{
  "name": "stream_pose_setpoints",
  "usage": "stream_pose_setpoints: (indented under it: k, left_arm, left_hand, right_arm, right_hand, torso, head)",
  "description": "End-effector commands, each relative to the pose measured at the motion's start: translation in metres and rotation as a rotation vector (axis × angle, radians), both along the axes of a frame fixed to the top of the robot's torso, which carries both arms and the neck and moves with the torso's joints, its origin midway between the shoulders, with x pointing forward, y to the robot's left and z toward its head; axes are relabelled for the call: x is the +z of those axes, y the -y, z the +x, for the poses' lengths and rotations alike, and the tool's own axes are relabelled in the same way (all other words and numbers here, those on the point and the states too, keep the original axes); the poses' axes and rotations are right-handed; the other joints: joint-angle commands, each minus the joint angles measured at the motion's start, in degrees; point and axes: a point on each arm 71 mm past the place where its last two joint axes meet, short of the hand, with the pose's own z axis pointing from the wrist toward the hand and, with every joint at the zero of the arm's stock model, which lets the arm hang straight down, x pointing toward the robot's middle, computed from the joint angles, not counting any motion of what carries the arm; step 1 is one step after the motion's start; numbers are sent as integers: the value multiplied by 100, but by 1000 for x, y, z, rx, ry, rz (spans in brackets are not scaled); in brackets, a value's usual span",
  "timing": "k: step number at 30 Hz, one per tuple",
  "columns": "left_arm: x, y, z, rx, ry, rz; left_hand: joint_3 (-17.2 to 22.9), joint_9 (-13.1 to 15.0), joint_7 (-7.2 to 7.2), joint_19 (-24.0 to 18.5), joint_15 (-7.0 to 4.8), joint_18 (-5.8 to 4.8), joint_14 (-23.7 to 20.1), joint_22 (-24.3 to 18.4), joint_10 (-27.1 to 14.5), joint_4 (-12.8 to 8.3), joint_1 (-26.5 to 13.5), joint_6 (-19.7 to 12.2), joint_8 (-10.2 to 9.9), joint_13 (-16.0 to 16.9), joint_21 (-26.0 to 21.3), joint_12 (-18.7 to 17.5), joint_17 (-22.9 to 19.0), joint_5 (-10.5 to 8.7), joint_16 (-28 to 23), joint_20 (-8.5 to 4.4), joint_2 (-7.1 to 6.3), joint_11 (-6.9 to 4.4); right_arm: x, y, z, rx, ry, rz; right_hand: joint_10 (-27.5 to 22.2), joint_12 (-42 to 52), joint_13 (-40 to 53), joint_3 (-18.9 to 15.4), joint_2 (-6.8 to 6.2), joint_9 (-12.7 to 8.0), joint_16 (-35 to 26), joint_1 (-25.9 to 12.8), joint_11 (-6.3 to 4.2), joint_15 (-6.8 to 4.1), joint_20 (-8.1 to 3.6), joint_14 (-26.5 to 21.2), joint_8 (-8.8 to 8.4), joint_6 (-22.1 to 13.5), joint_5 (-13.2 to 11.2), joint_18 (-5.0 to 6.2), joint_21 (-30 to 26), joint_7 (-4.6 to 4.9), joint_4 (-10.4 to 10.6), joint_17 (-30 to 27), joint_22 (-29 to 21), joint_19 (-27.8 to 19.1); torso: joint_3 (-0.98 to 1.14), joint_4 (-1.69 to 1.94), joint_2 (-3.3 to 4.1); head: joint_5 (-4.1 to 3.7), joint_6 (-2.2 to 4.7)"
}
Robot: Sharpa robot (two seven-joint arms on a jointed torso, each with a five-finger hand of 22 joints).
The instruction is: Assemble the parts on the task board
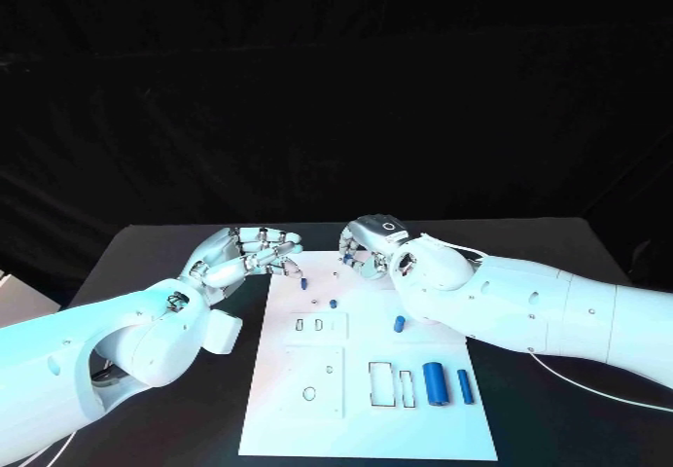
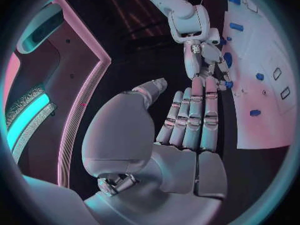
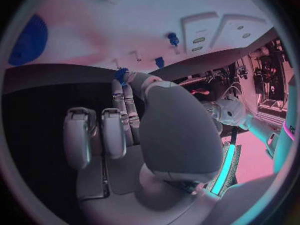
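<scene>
Black table (image 1: 168,253), black backdrop behind. White task board (image 1: 368,428) centred. Left hand (image 1: 250,255) released, fingers apart. Right hand (image 1: 368,248) pinching small blue part (image 3: 121,75).

Both white arms reach in from the near corners of the table and meet toward its far edge. The left hand (image 1: 250,255) holds nothing, fingers stretched out nearly straight and close together. The right hand (image 1: 371,248) has two fingers extended beside its thumb, the others curled in; it holds a small blue part.

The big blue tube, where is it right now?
In the head view, the big blue tube lies on the task board, near its right edge, between a smaller blue piece and two rectangular slots.
</scene>
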Motion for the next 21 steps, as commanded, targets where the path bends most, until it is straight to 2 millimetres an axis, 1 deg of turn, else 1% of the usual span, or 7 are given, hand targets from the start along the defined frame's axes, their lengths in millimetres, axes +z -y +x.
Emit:
stream_pose_setpoints:
  k: [1, 6, 8, 10, 16, 17, 21]
  left_arm:
    - [3, 2, -1, -18, 9, -13]
    - [5, 3, 0, -19, 12, -13]
    - [6, 2, 0, -19, 14, -13]
    - [7, 3, 0, -20, 16, -12]
    - [8, 3, 0, -22, 20, -12]
    - [9, 3, 0, -23, 20, -12]
    - [9, 3, 0, -23, 21, -12]
  left_hand:
    - [-2, 7, 38, -5, -3, 60, -20, 6, 52, 29, 26, 5, 15, 3, 29, -37, 6, -22, 40, -4, 29, 4]
    - [-2, 7, 38, -5, -3, 60, -20, 6, 52, 29, 26, 5, 15, 3, 29, -37, 6, -22, 40, -4, 29, 4]
    - [-2, 7, 38, -5, -3, 60, -20, 6, 52, 29, 26, 5, 15, 3, 29, -37, 6, -22, 40, -4, 29, 4]
    - [-2, 7, 38, -5, -3, 60, -20, 6, 52, 29, 26, 5, 15, 3, 29, -37, 6, -22, 40, -4, 29, 4]
    - [0, 7, 40, -13, -2, 58, -31, 9, 52, 28, 32, 4, 14, 2, 33, -39, 12, -21, 43, -4, 30, 5]
    - [0, 7, 40, -13, -2, 58, -31, 9, 52, 28, 32, 4, 14, 2, 33, -39, 12, -21, 43, -4, 30, 5]
    - [0, 7, 40, -13, -2, 58, -31, 9, 52, 28, 32, 4, 14, 2, 33, -39, 12, -21, 43, -4, 30, 5]
  right_arm:
    - [1, -4, 2, 9, 32, -3]
    - [-1, -7, 6, 6, 35, -6]
    - [-1, -8, 7, 4, 36, -8]
    - [-2, -8, 8, 2, 36, -10]
    - [-4, -10, 12, -6, 37, -27]
    - [-5, -10, 13, -8, 36, -29]
    - [-7, -9, 14, -14, 33, -42]
  right_hand:
    - [194, 30, 119, 8, 29, 8, 28, -34, -144, -31, -13, 343, 22, 46, 32, -105, 25, -4, -39, 8, 693, 147]
    - [194, 30, 119, 8, 29, 8, 28, -34, -144, -31, -13, 343, 22, 46, 32, -105, 25, -4, -39, 8, 693, 147]
    - [194, 30, 119, 8, 29, 8, 28, -34, -144, -31, -13, 343, 22, 46, 32, -105, 25, -4, -39, 8, 693, 147]
    - [192, 27, 121, 10, 26, 12, 25, -49, -141, -30, -12, 341, 22, 42, 33, -104, 23, -1, -44, -2, 690, 145]
    - [188, 24, 122, 12, 24, 15, 24, -62, -139, -28, -11, 340, 20, 37, 35, -102, 17, 1, -48, -4, 684, 140]
    - [188, 24, 122, 12, 24, 15, 24, -62, -139, -28, -11, 340, 20, 37, 35, -102, 17, 1, -48, -4, 684, 140]
    - [183, 20, 123, 13, 20, 18, 25, -74, -137, -27, -10, 340, 17, 32, 35, -100, 10, 2, -52, -5, 675, 135]
  torso:
    - [-14, 41, 28]
    - [-30, 70, 50]
    - [-33, 78, 61]
    - [-34, 77, 65]
    - [-41, 91, 75]
    - [-41, 87, 73]
    - [-41, 87, 72]
  head:
    - [5, -3]
    - [-16, 16]
    - [-20, 22]
    - [-21, 30]
    - [-21, 22]
    - [-17, 19]
    - [-8, 8]
